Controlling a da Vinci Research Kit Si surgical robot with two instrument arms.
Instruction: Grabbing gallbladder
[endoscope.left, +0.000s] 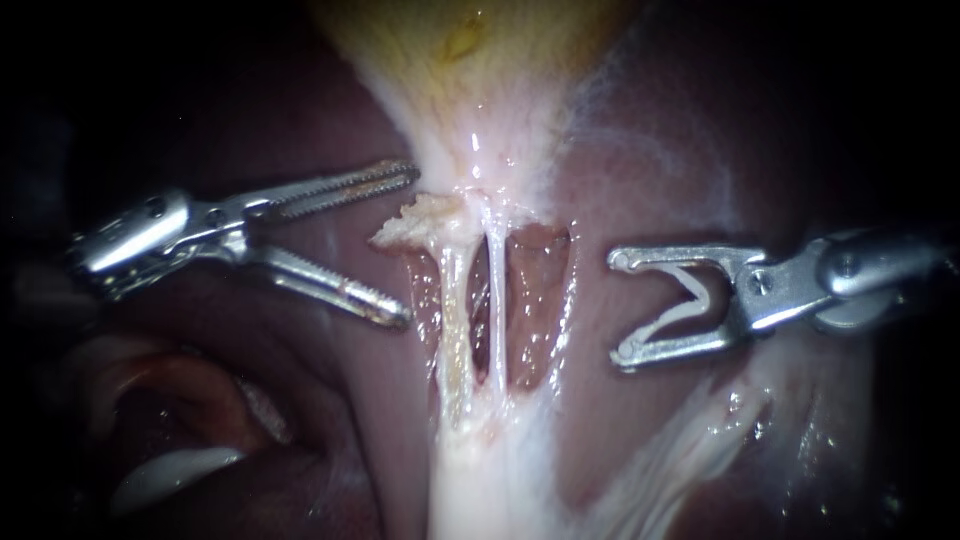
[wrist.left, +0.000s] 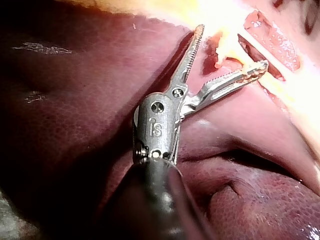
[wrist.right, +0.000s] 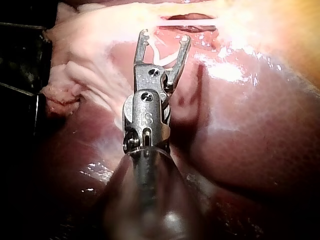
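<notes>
Gallbladder (endoscope.left: 470, 50) sits at the top middle of your endoscope view, yellowish and wide. It narrows downward into a pale neck. Below the neck, two pale tubes run down side by side over the dark red liver (endoscope.left: 650, 150): a thicker left tube (endoscope.left: 450, 290) and a thin right tube (endoscope.left: 495, 290). A ragged scrap of fat (endoscope.left: 420, 222) hangs at the top of the left tube.

Your left instrument (endoscope.left: 410, 247) comes in from the left with its toothed jaws spread wide and the scrap of fat reaching between their tips. The upper jaw's tip lies right at the edge of the gallbladder's neck; you cannot tell whether it touches. The lower jaw's tip stops just beside the left tube. Your left wrist view shows the same wide gap (wrist.left: 233, 46).

Your right instrument (endoscope.left: 618, 308) is on the other side of the tubes, near them but apart. Its jaws are spread too (wrist.right: 165, 36), with a pale V-shaped strip (endoscope.left: 705, 297) between them by the hinge.
</notes>
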